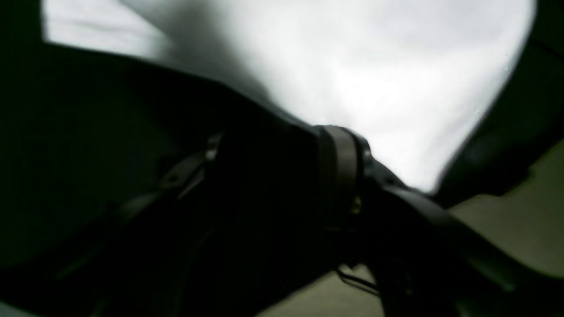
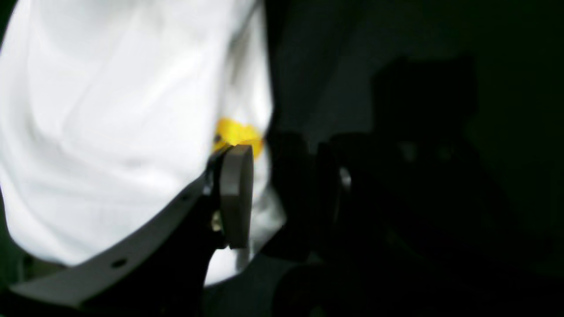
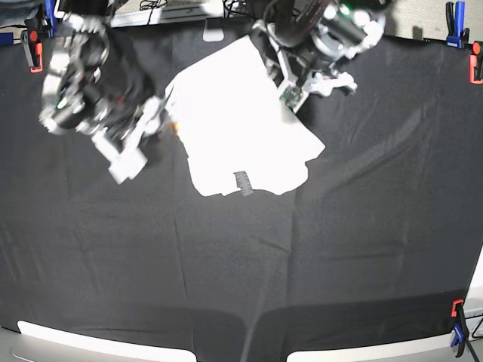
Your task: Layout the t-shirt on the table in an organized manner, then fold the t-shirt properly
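White t-shirt — flat, on table

I see the black-clothed table filling the frame, with the white t-shirt lying rumpled at upper centre.

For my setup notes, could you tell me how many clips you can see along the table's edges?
6: two at the far-left corner, two at the far-right corner, two at the near-right corner. Arms may hide others.

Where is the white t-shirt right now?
In the base view the t-shirt lies on the black table, toward its far edge, between the right gripper and the left gripper.
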